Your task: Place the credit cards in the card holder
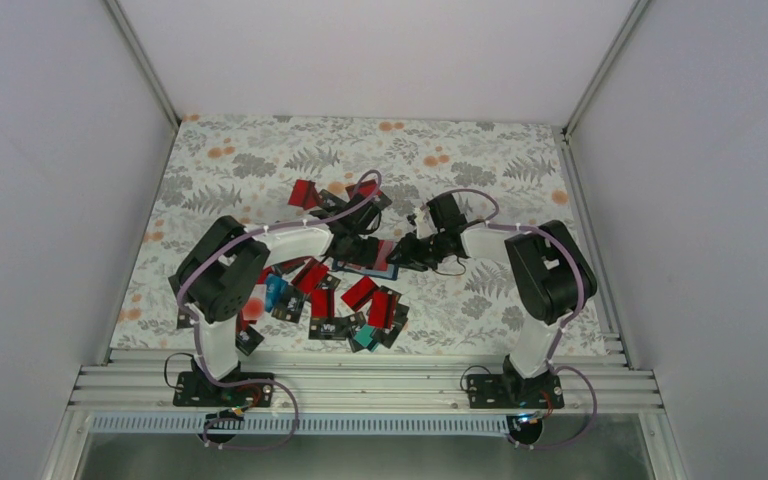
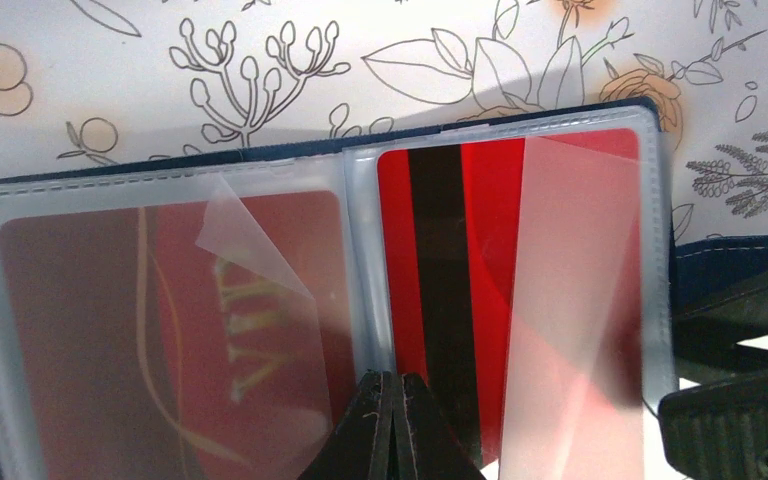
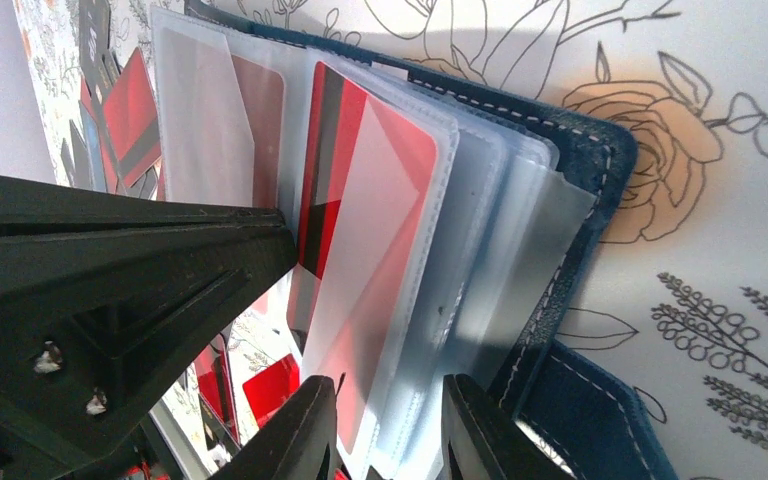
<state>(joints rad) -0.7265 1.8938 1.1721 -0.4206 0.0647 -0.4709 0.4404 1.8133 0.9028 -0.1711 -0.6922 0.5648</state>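
The navy card holder [image 1: 363, 266] lies open mid-table. In the left wrist view its clear sleeves hold a dark red card [image 2: 160, 330] on the left and a red card with a black stripe [image 2: 480, 230] on the right. My left gripper [image 2: 395, 385] is shut, its tip over the seam between the two sleeves. My right gripper [image 3: 390, 420] is part open at the card holder's stack of sleeves [image 3: 480, 230], with the red card [image 3: 360, 200] in the nearest one. The navy cover [image 3: 590, 170] lies beneath. Loose credit cards [image 1: 345, 300] lie scattered in front.
More red cards [image 1: 305, 192] lie behind the left arm. The left gripper's black body [image 3: 110, 280] fills the left of the right wrist view. The right gripper's finger [image 2: 740, 420] shows at the lower right of the left wrist view. White walls enclose the floral tabletop [image 1: 260, 160].
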